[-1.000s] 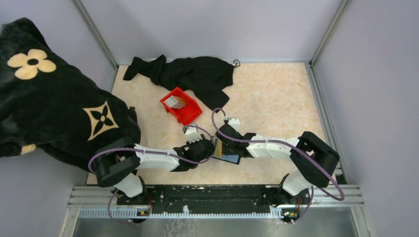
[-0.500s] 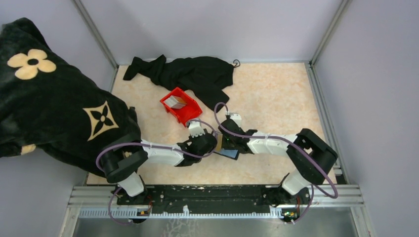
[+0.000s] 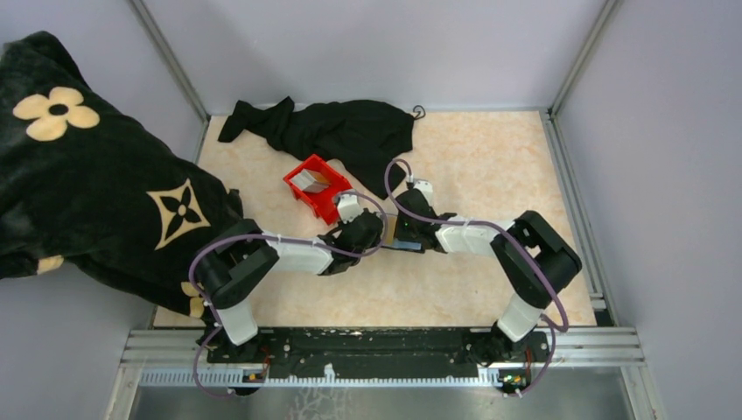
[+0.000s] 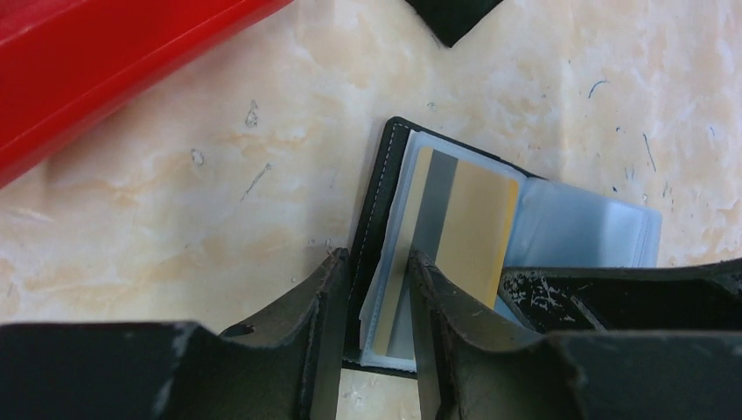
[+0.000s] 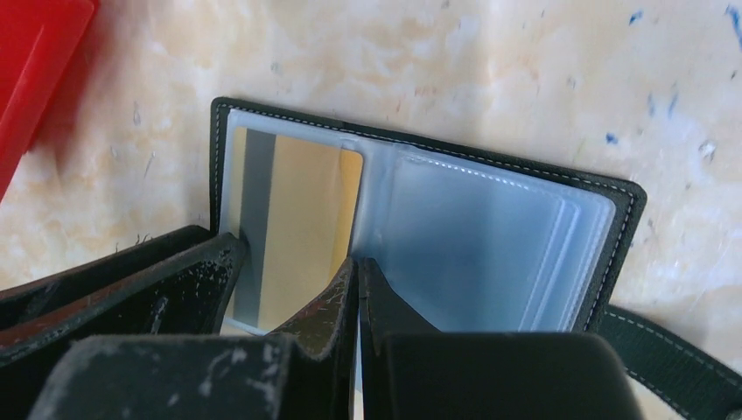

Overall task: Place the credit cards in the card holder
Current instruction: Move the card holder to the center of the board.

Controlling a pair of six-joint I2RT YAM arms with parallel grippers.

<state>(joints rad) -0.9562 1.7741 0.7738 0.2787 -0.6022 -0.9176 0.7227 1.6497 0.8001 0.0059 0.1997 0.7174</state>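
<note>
1 gold card (image 4: 464, 223) sits in the open holder (image 5: 604, 210) by the red bin (image 3: 319, 188). Your left gripper (image 4: 372, 302) is partly open over the holder's left flap. Your right gripper (image 5: 357, 297) looks closed on a clear sleeve. Cards are thin, stiff, slippery: hold edges.

both grippers (image 3: 372, 234) (image 3: 408, 233) and card holder (image 3: 404, 248) shifted farther from bases, toward red bin (image 3: 320, 189).

A matt black, white-stitched card holder (image 5: 623, 206) with cloudy, glossy plastic sleeves (image 5: 477, 245) holds a smooth tan-gold card (image 4: 464, 232) on a marbled, scuffed surface (image 4: 262, 166), beside a glossy red plastic bin (image 4: 105, 61).
</note>
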